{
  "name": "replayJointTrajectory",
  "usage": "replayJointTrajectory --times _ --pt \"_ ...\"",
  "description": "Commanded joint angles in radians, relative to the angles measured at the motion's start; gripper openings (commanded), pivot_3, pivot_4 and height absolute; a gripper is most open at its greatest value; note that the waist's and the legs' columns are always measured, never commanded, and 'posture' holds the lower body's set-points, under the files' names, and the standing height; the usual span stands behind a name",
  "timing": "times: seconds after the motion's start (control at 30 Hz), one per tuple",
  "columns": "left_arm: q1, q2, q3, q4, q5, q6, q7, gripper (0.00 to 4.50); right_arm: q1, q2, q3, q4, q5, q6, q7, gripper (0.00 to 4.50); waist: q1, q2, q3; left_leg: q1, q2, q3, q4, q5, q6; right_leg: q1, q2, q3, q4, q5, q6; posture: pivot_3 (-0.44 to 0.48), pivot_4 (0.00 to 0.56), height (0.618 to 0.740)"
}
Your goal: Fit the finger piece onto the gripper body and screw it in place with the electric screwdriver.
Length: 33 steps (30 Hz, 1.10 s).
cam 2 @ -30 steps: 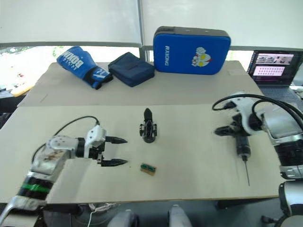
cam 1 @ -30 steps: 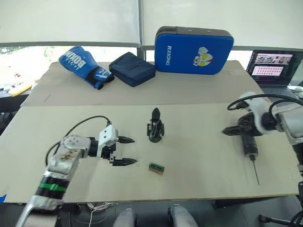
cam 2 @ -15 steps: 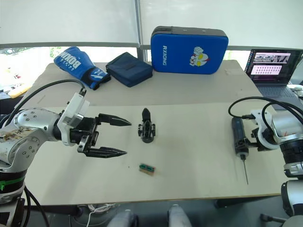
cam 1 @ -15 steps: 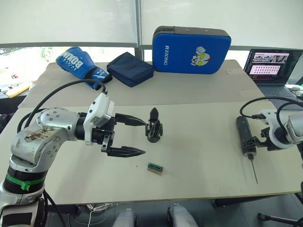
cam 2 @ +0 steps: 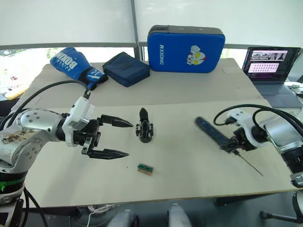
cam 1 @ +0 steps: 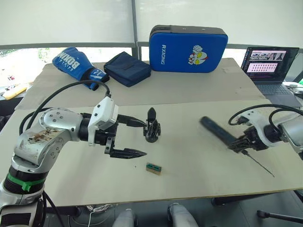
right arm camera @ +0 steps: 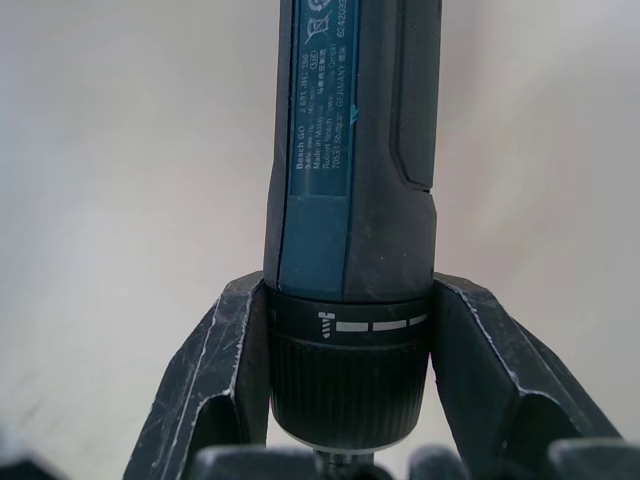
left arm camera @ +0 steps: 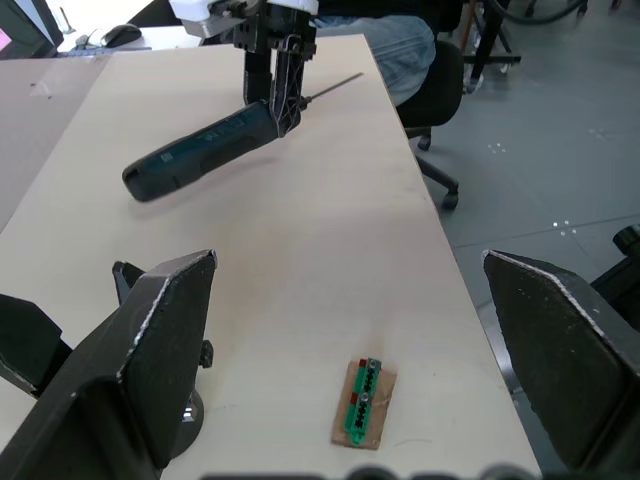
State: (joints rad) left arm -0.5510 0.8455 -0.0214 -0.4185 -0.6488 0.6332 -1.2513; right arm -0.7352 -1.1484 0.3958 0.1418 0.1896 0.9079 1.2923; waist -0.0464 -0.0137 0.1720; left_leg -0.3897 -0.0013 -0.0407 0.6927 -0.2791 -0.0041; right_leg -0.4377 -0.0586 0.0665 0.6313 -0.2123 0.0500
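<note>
Hovering with its two black fingers spread wide and empty, the left gripper [cam 1: 134, 138] sits just beside the small black gripper body [cam 1: 152, 131], upright mid-table, likely lining up to steady it. Further right, the right gripper [cam 2: 234, 144] clamps the long dark-grey pen-shaped electric screwdriver [cam 2: 214, 133] near its collar, bit angled outward.

electric screwdriver [right arm camera: 350, 200]: "Bosch GO", "GERMANY" | blue pad [cam 1: 189, 42]: "RXIONG" | boxing glove [cam 1: 75, 64]: "BOXING"
</note>
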Motion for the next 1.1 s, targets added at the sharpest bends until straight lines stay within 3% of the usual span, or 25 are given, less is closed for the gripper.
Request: replayJointTrajectory --times 0.03,0.17,0.23,0.37,0.4,0.57,0.77,1.03,1.1 --pt "-0.003 0.012 0.006 -0.023 0.001 -0.024 -0.006 4.5 -0.036 -0.005 0.046 0.081 -0.133 -0.256 0.041 1.9 0.004 0.0 0.0 0.0 -0.001 0.001 0.001 0.0 0.0 0.0 -0.001 0.0 0.0 0.0 0.0 0.0 0.15 0.74" --pt "-0.004 0.001 0.011 -0.033 -0.005 -0.039 0.001 4.5 -0.087 0.065 0.082 0.226 -0.229 -0.318 0.023 1.9 0.008 0.0 0.0 -0.001 -0.001 0.002 0.002 0.0 0.0 0.0 -0.002 0.001 0.0 0.001 0.001 0.0 0.15 0.74" --pt "0.007 0.006 0.019 -0.051 -0.019 -0.03 0.005 4.5 -0.106 0.076 0.11 0.267 -0.272 -0.344 0.063 2.93 0.006 0.0 0.0 -0.001 -0.001 0.002 0.002 0.0 0.0 0.0 -0.002 0.001 0.0 0.001 0.001 0.0 0.15 0.74" --pt "0.032 0.015 0.026 -0.072 -0.024 -0.029 0.011 4.5 -0.163 0.114 0.16 0.307 -0.34 -0.328 0.154 4.33 0.005 0.0 0.0 0.0 -0.001 0.002 0.002 0.0 0.0 0.0 -0.001 0.001 0.0 0.001 0.001 0.0 0.15 0.74" --pt "0.035 0.016 0.026 -0.072 -0.023 -0.03 0.013 4.5 -0.18 0.129 0.17 0.317 -0.354 -0.321 0.175 4.47 0.003 0.0 0.0 0.0 -0.001 0.002 0.002 0.0 0.0 0.0 -0.001 0.001 0.0 0.001 0.001 0.0 0.15 0.74" --pt "0.029 0.011 0.015 -0.073 -0.02 -0.032 0.028 4.5 -0.236 0.182 0.222 0.355 -0.43 -0.309 0.262 4.47 0.002 0.0 0.001 0.0 -0.001 0.001 0.002 0.0 0.0 0.0 -0.001 0.001 0.001 0.001 0.0 0.0 0.15 0.74" --pt "0.03 0.006 0.01 -0.083 -0.024 -0.031 0.046 4.5 -0.283 0.26 0.22 0.481 -0.485 -0.343 0.26 4.47 0.003 -0.001 0.0 0.001 -0.001 0.001 0.003 0.0 0.0 0.001 -0.001 0.001 0.001 0.001 0.0 0.0 0.15 0.74" --pt "0.03 0.01 0.004 -0.084 -0.027 -0.023 0.056 4.5 -0.247 0.256 0.208 0.484 -0.522 -0.504 0.27 1.96 0.006 -0.001 0.0 0.001 -0.001 0.001 0.002 0.0 0.0 0.001 -0.001 0.001 0.001 0.001 0.0 0.0 0.15 0.74" --pt "0.038 0.017 0.004 -0.085 -0.031 -0.021 0.046 4.5 -0.229 0.244 0.179 0.478 -0.512 -0.594 0.248 1.93 0.006 -0.001 0.0 0.001 -0.001 0.001 0.002 0.0 0.0 0.002 -0.001 0.001 0.001 0.001 0.0 0.0 0.15 0.74"
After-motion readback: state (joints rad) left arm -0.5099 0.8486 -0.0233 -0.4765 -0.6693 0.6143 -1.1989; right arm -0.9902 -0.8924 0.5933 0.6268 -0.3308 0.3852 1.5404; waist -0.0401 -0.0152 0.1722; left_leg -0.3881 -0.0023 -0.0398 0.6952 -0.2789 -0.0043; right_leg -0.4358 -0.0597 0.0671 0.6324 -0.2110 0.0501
